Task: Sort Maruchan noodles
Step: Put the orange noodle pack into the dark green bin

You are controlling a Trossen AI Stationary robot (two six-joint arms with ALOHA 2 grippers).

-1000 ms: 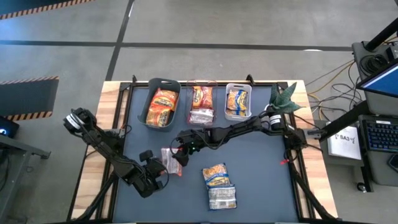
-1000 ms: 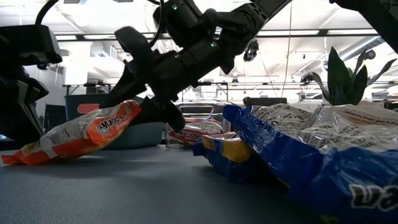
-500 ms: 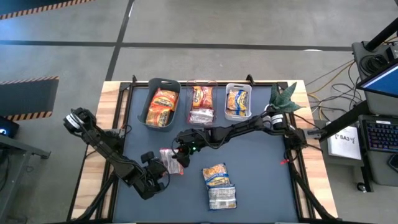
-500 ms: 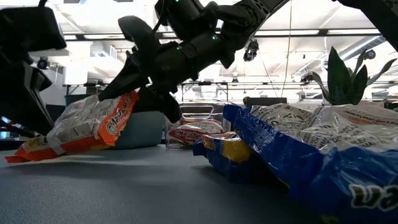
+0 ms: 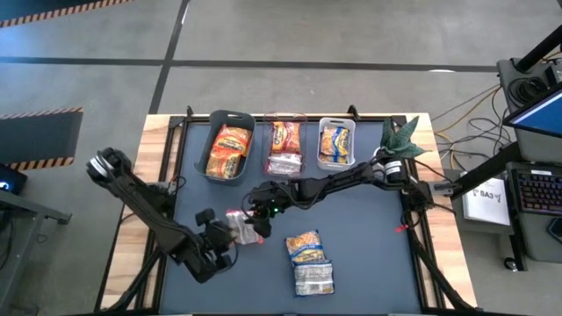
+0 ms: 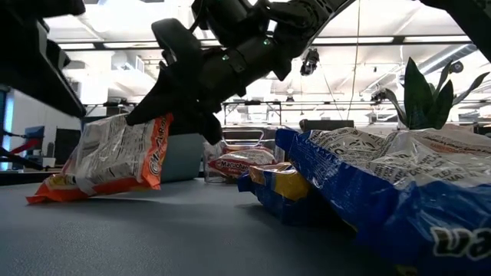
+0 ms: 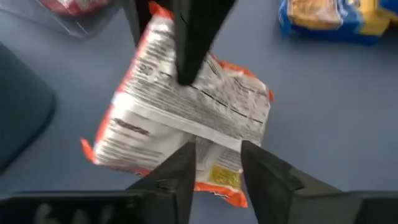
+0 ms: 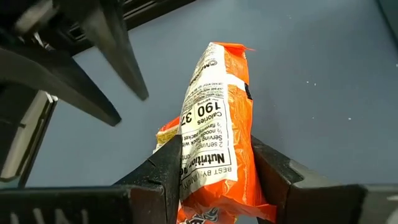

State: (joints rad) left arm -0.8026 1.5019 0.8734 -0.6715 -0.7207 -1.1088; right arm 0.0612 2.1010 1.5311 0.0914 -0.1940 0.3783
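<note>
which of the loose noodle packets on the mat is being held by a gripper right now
The orange packet, clamped on edge in the right gripper, left gripper beside it. The yellow-and-blue packet and the pale packet lie flat, untouched.

Grey concrete floor (image 5: 290,35) fills the upper frame; a desk with keyboard (image 5: 537,189) at right; ceiling strip lights (image 6: 360,38) glow above.

Between the right gripper's (image 8: 214,171) dark fingers (image 8: 168,177), the noodle packet (image 8: 214,140) shows orange edges and a white back with black print. Nearby packets (image 5: 309,262) are yellow-and-blue.
</note>
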